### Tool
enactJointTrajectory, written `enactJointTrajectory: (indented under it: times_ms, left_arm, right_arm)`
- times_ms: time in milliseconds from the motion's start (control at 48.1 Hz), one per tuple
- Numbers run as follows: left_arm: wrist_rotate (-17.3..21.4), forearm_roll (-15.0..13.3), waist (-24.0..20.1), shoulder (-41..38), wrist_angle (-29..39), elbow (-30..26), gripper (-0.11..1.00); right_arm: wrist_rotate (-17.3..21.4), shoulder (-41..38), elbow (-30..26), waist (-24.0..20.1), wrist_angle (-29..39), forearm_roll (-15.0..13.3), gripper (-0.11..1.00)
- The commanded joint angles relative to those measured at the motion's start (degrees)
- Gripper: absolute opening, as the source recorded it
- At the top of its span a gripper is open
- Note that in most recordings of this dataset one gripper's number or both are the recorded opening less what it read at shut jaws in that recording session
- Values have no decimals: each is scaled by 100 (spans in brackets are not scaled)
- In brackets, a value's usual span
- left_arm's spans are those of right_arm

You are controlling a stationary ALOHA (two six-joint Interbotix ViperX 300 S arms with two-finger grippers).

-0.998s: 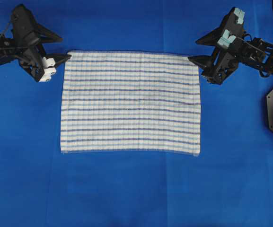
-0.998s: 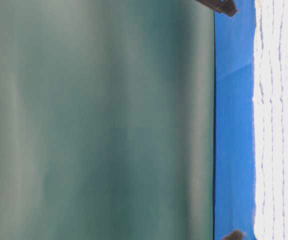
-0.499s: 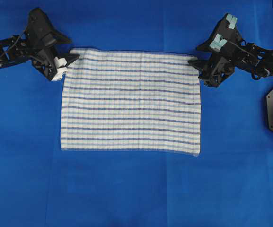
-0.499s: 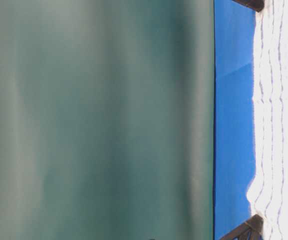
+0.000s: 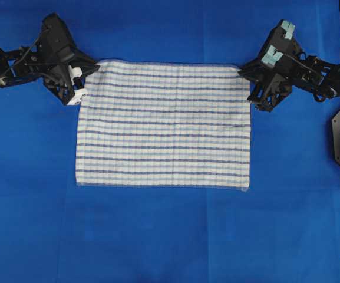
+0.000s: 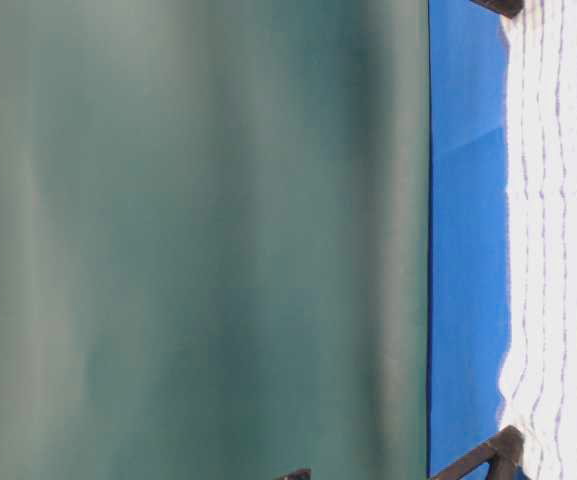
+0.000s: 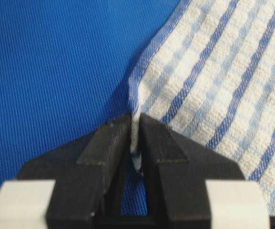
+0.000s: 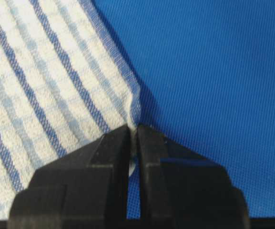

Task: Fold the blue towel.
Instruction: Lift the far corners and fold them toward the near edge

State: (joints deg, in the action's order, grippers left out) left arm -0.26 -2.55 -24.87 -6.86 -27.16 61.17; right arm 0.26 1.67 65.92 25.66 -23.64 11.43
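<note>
A: Where is the towel [image 5: 162, 125] lying?

B: Flat on the sheet [image 5: 158, 236], mid-table. I am pinching its 2 far corners: left claw [image 7: 135, 143] and right claw [image 8: 133, 138] both clamped on cloth.

A: Next?

B: I'm judging: lifting both evenly, carrying toward the near edge.

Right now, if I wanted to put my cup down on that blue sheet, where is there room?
The widest bare stretch of blue sheet lies below the blue towel in the overhead view. Narrower strips run beside its lower left and lower right edges. The top corners are crowded: the left gripper and right gripper each pinch one.
</note>
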Motion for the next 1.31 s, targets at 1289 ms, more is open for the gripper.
enactJointTrajectory:
  times_ms: [1289]
  left_arm:
    - [-211, 0, 1626, 2979, 1459, 457, 6]
  right_arm:
    - [176, 2689, 88, -1230, 1758, 246, 4]
